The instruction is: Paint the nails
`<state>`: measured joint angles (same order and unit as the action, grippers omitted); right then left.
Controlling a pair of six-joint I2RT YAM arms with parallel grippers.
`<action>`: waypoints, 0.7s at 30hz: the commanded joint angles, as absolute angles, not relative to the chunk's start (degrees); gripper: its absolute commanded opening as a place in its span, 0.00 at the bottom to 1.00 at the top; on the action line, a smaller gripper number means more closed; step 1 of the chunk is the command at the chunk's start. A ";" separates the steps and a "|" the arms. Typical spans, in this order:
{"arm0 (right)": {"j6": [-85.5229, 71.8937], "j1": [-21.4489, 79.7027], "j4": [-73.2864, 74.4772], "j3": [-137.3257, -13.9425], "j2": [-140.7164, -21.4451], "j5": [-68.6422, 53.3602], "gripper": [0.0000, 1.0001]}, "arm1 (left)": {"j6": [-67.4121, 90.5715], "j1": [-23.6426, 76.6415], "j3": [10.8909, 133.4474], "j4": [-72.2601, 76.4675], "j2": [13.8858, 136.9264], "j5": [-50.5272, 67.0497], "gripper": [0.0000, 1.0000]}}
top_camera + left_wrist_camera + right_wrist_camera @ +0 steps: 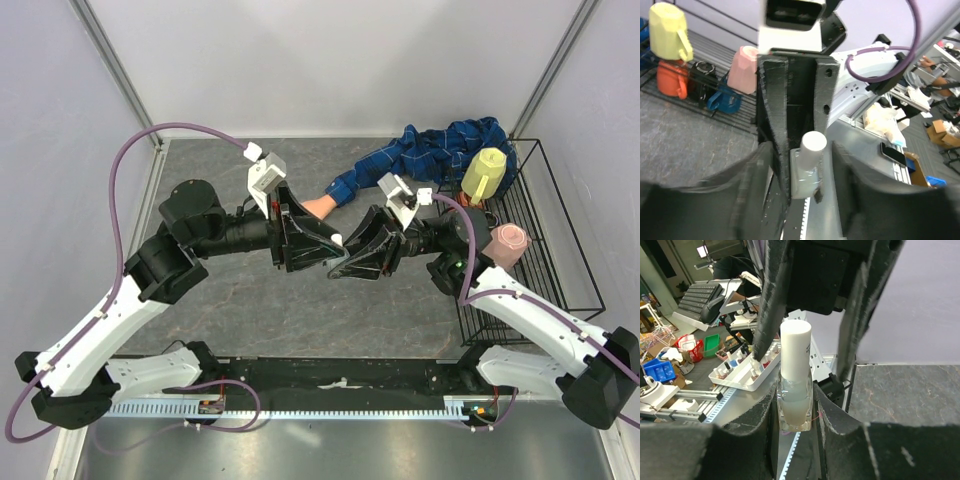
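Note:
A small clear bottle (796,407) with a white cap (795,347) is clamped by its glass body between my right gripper's (796,412) fingers, held above the table. My left gripper (801,155) faces it, fingers spread either side of the cap (813,145) without touching it. In the top view the two grippers, left (333,250) and right (347,262), meet mid-table. The peach mannequin hand (318,207) lies just behind them, sticking out of the blue plaid sleeve (425,155). Its nails are too small to make out.
A black wire rack (545,250) stands at the right with a yellow cup (485,172) and a pink cup (508,243). The left wrist view also shows the yellow mug (669,30) and pink cup (744,70) there. A white tray of polish bottles (740,372) sits beyond the table.

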<state>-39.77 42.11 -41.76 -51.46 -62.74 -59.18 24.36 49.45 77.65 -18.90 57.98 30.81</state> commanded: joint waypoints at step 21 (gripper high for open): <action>3.51 73.98 0.89 -64.60 -64.68 38.47 0.00 | 30.05 60.46 82.61 -27.68 62.56 -26.18 0.02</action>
